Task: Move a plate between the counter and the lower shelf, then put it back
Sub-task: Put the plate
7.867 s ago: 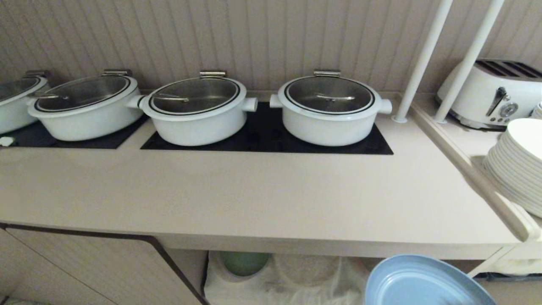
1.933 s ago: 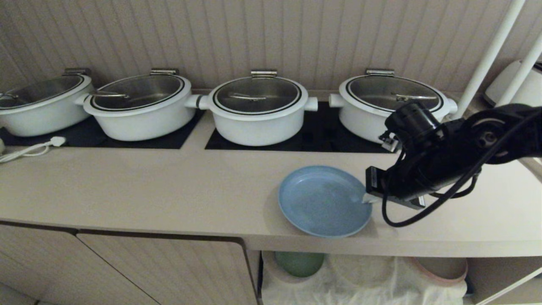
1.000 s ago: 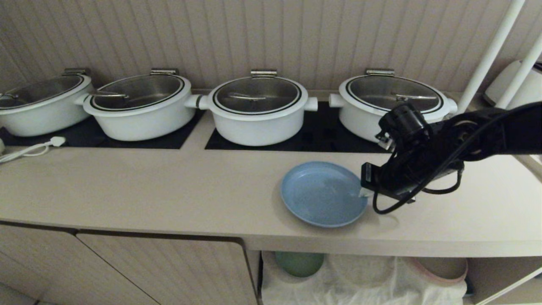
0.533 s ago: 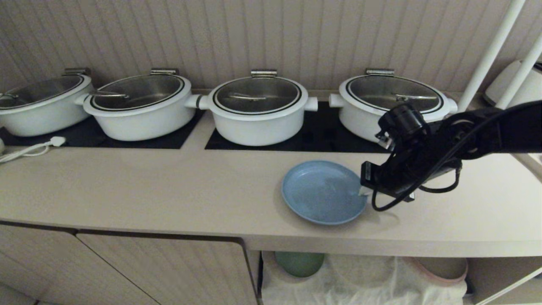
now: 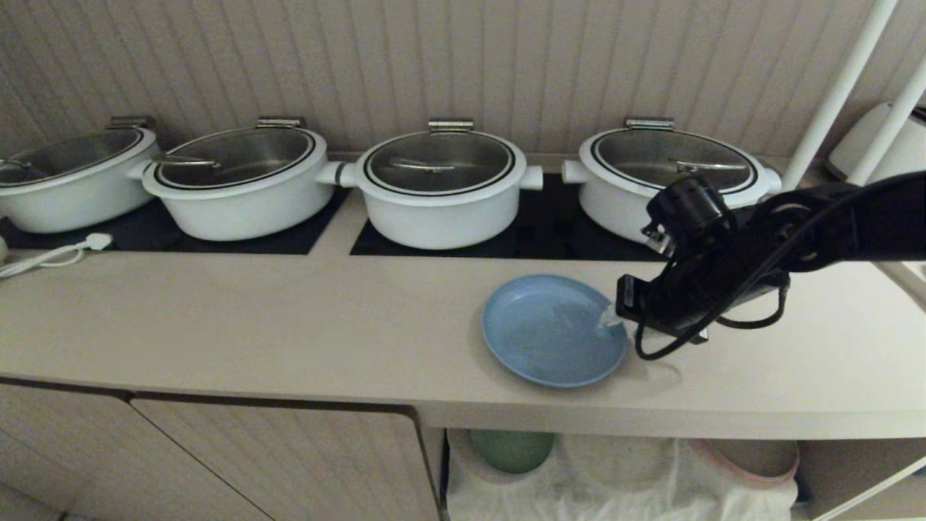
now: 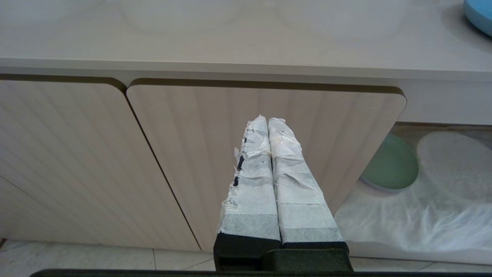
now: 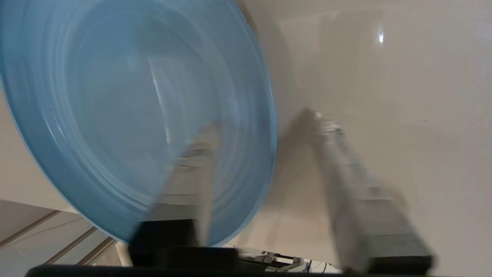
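Head view: the plate point(image 5: 554, 330) lies flat on the table point(image 5: 289, 318), forward of the black hob panels and a little back from the rounded front edge. Its right rim meets the right tool point(image 5: 609, 320), which reaches in from the right on a black arm. That placement reads as a set-down: the plate is on the worktop rather than on the lower shelf point(image 5: 622, 477), where a green plate point(image 5: 511, 449) and a pink-edged plate point(image 5: 752, 456) sit on the white cloth. Bare table lies open to the left and right of the plate; behind it stand the white pots point(image 5: 441, 188), near enough to limit any backward sweep.

Left wrist view: the left tool point(image 6: 269, 173), its padded fingers pressed together, hangs idle before the ribbed cabinet doors point(image 6: 192, 154), below the table's edge and well apart from the plate.

Right wrist view: the tool's fingers are spread, one finger point(image 7: 200, 169) over the plate's inside, the other over bare table beyond the rim, so nothing is pinched. The arm looks free to draw back to the right without dragging the plate.
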{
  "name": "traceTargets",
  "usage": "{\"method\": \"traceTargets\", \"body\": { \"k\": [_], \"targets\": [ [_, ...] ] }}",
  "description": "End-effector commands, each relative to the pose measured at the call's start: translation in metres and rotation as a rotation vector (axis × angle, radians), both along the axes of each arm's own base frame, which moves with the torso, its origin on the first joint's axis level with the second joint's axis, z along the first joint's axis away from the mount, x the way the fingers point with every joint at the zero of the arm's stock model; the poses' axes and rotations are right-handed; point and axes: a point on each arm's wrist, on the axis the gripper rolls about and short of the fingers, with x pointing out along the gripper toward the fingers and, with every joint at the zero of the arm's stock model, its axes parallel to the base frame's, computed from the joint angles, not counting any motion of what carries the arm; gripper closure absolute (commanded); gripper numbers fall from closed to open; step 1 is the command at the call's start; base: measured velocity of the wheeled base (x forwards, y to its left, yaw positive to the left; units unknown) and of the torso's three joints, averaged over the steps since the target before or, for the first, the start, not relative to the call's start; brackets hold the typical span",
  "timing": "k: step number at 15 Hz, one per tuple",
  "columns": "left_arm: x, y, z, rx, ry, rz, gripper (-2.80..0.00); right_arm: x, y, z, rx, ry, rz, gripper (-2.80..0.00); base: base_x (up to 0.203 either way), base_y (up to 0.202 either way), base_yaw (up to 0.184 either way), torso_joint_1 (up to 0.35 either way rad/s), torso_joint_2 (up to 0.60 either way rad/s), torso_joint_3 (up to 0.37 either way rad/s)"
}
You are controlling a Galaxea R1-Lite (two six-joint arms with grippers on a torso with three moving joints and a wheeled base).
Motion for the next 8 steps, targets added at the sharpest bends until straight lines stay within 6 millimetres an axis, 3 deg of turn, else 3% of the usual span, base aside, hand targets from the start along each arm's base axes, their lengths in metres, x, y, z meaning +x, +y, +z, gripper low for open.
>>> {"method": "traceTargets", "body": {
  "k": [1, 8],
  "targets": [
    [0.0, 0.0, 0.0, 0.0, 0.0, 0.0, 0.0, -0.001, 0.0, 0.002, 0.004, -0.003, -0.002, -2.8, 0.0, 0.0, 0.0, 0.0, 0.0, 0.0],
    [0.0, 0.0, 0.0, 0.0, 0.0, -0.001, 0.0, -0.014, -0.005, 0.019, 0.013, -0.035, 0.0, -2.8, 0.0, 0.0, 0.0, 0.0, 0.0, 0.0]
  ]
}}
